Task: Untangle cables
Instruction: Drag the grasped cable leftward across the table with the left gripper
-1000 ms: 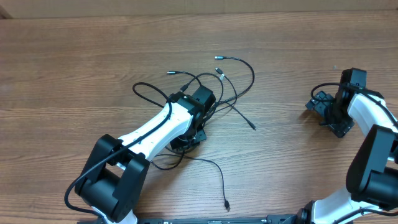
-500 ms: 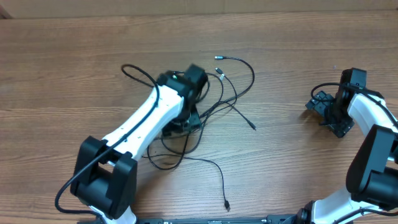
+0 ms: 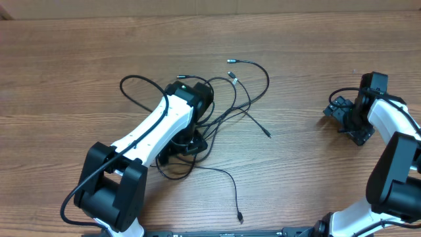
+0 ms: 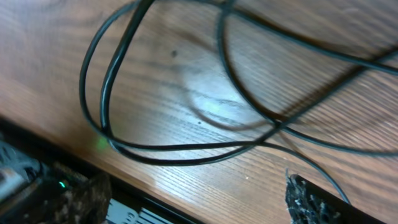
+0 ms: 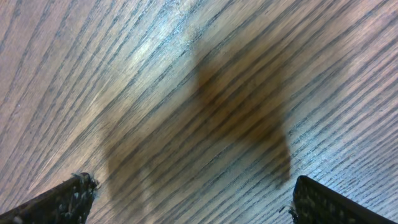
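The cables [image 3: 245, 99] lie as a loose black tangle mid-table, with small plug tips at the back [image 3: 230, 61] and to the right [image 3: 266, 133]. One loop [image 3: 135, 82] sticks out to the left, and a single strand [image 3: 235, 191] trails toward the front edge. My left gripper [image 3: 185, 142] hovers over the tangle's left part, pointing back toward the front edge. In the left wrist view it [image 4: 193, 202] is open and empty, and cable loops [image 4: 106, 93] lie on the wood beyond it. My right gripper [image 3: 346, 122] sits far right, away from the cables, open over bare wood [image 5: 199, 202].
The wooden table [image 3: 66, 79] stretches left and behind the tangle. Its front edge [image 4: 74, 146], with a dark bar below it, runs close under the left gripper. Thick arm wires [image 3: 339, 99] bunch by the right wrist.
My left gripper has opened from nearly shut and let go of the cable. The left arm swung left, and the left cable loop shifted left with it. The right arm stayed still.
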`<state>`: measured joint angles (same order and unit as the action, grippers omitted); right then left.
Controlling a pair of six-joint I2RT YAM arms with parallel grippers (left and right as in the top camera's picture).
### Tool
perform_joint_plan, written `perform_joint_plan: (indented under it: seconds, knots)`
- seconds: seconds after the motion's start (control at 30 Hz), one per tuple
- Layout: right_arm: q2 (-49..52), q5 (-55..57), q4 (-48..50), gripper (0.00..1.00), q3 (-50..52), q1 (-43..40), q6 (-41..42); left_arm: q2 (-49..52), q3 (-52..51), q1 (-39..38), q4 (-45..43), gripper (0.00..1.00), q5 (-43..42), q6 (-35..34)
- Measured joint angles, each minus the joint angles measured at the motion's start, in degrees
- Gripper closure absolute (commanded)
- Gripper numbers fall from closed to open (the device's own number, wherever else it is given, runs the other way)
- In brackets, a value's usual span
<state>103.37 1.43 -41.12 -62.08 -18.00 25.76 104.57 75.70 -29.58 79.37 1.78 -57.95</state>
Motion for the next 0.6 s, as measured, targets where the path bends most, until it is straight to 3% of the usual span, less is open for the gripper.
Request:
perform_joint_plan:
  seconds: [0.27,0.33,0.6]
  knots:
    - [0.0,0.0,0.0,0.00,0.0,0.0,0.0,0.0,-6.1,0.0,-5.8,0.03,-2.0,-17.4]
    - [0.0,0.0,0.0,0.00,0.0,0.0,0.0,0.0,-6.4,0.0,-7.5,0.06,-2.8,-20.6]
    - [0.0,0.0,0.0,0.00,0.0,0.0,0.0,0.0,-6.5,0.0,-11.3,0.15,-3.0,-27.8]
